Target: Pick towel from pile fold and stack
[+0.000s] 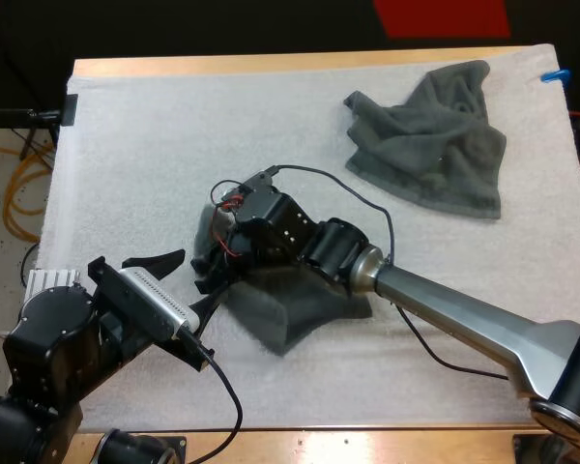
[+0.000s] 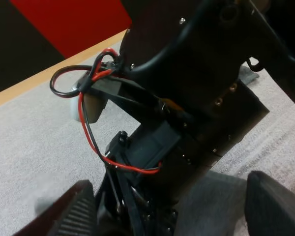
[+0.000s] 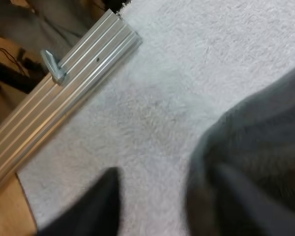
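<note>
A dark grey-green towel [image 1: 290, 311] lies partly folded on the white mat [image 1: 135, 145] near the middle front. My right gripper [image 1: 204, 274] is well above the towel's left edge, its fingers apart. In the right wrist view one black finger [image 3: 101, 206] hovers above bare mat and the towel [image 3: 260, 157] covers the other side. My left gripper [image 1: 191, 282] is open just left of the right one, and its two fingers [image 2: 78, 209] hang higher than the right gripper's. A crumpled towel pile [image 1: 433, 135] sits at the far right.
The two arms crowd together at the towel's left edge. The right arm's silver forearm [image 1: 464, 314] crosses the front right of the mat. A ribbed metal bar [image 3: 64, 93] shows at the table's left edge. The far left of the mat [image 1: 126, 116] is bare.
</note>
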Robot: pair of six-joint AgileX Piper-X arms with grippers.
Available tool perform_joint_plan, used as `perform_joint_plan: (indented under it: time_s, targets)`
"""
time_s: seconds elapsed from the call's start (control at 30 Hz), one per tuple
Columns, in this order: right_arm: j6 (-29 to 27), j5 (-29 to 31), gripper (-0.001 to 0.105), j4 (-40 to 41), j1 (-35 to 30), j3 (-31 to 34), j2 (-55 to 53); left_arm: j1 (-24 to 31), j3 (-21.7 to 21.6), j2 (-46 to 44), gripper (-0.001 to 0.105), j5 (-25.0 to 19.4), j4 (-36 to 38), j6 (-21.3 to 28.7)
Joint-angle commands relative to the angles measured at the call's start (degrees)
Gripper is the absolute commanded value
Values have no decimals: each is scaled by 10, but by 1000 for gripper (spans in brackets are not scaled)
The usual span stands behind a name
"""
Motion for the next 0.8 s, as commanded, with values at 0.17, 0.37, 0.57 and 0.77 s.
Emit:
perform_joint_plan:
  time_s: [0.17,0.37,0.57,0.77]
  targets:
    - [-88,58,57,164,-3,-35,-10,-3,-2,0,61,-2,-3,3]
    - [-141,188,57,287,-15,-36,-27,-3,-2,0,61,-2,-3,3]
    - [-139,184,57,329,-92,-4,-28,-3,-2,0,61,-15,-1,3]
    - [-135,104,51,372,-157,73,-33,-3,-2,0,61,-19,-1,5]
